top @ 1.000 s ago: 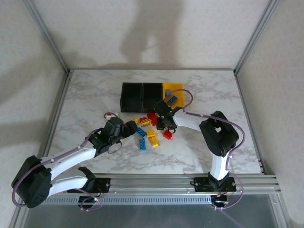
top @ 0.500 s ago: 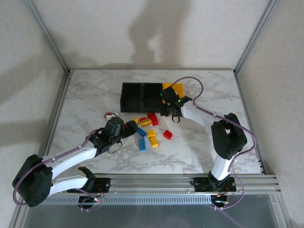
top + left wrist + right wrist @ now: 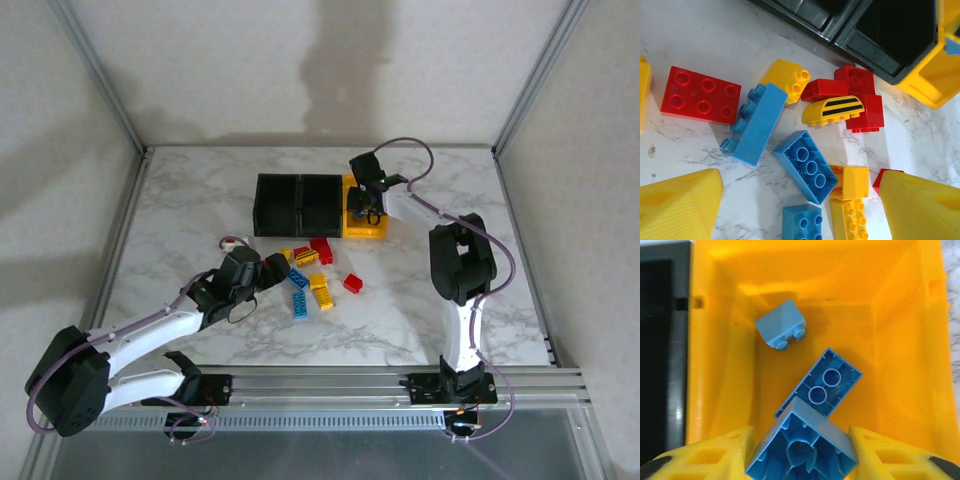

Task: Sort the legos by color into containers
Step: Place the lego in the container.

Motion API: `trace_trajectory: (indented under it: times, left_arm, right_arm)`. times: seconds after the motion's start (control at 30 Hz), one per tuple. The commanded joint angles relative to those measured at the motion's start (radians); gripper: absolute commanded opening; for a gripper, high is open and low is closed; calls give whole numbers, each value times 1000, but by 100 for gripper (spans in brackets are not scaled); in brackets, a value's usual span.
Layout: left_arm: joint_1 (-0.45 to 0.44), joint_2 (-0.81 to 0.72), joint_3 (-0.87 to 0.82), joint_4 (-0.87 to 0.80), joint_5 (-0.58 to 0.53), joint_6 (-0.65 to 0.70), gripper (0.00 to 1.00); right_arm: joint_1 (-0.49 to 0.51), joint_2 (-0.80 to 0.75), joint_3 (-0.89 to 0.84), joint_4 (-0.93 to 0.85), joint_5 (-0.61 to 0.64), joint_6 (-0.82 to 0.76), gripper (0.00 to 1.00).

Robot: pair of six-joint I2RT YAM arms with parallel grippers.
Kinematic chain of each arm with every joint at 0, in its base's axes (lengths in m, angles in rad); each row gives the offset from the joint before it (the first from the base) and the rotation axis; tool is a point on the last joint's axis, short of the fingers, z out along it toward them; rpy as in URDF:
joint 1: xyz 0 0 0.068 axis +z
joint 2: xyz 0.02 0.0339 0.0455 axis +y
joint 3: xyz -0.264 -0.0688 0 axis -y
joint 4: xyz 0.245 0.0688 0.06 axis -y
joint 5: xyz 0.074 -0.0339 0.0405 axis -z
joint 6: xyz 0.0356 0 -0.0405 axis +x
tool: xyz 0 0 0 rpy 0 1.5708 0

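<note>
Over the marble table [image 3: 190, 210], the right gripper [image 3: 801, 452], clamping a blue lego [image 3: 807, 437], has moved from pile [image 3: 312, 268] to yellow bin [image 3: 902, 340].

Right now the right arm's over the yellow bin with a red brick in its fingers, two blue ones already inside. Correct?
Not quite. The held brick in the right gripper is blue, not red, as the right wrist view shows. The rest holds: it is over the yellow bin, with a small blue brick and a longer blue brick already inside.
</note>
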Motion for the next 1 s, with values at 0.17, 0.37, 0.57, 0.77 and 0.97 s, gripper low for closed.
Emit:
trace_trajectory:
  times: [0.17, 0.37, 0.57, 0.77, 0.97]
  left_arm:
    - [-9, -5, 8, -7, -24, -11, 82]
    - [-9, 25, 30, -18, -17, -8, 82]
    - [-11, 50, 66, -65, -36, 17, 79]
    - [-4, 149, 152, -142, -60, 96, 73]
    - [16, 282, 253, -219, -92, 190, 66]
  right_arm:
    - [-7, -2, 26, -8, -8, -13, 59]
    - [-4, -87, -6, 5, -13, -11, 59]
    - [9, -244, -123, 40, -48, 2, 56]
    - [57, -398, -260, 52, -82, 3, 55]
    - [83, -570, -422, 84, -143, 22, 56]
